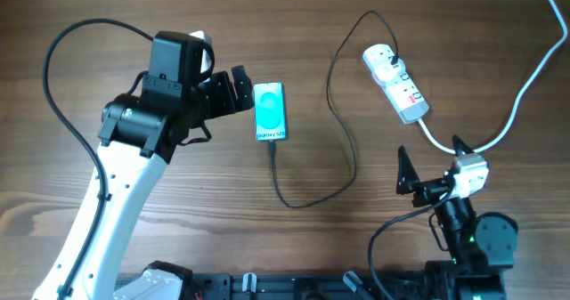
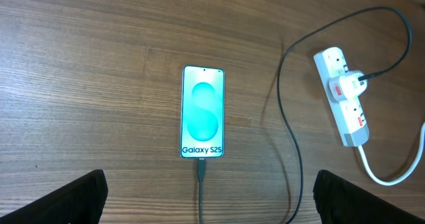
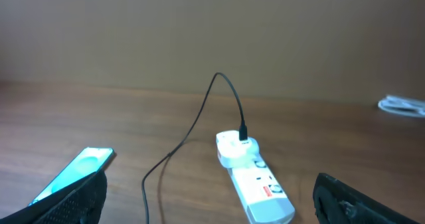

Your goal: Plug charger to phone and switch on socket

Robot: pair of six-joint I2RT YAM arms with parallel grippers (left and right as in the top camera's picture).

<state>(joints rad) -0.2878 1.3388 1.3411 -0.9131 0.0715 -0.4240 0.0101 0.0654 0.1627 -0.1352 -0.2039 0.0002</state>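
Note:
The phone [image 1: 270, 111] lies flat on the wooden table, teal screen lit, white text strip at its near end. It also shows in the left wrist view [image 2: 202, 111] and at the left edge of the right wrist view [image 3: 73, 172]. The charger cable [image 1: 343, 149] has its tip in the phone's bottom port [image 2: 200, 163] and loops right to its plug in the socket [image 1: 397, 82]. The socket also shows in both wrist views [image 2: 344, 108] [image 3: 255, 184]. My left gripper [image 1: 230, 91] is open and empty, just left of the phone. My right gripper [image 1: 429, 166] is open and empty, below the socket.
The socket's thick white cord [image 1: 525, 86] runs from its lower end up and off the top right corner of the table. A coil of white cord [image 3: 402, 106] lies far right in the right wrist view.

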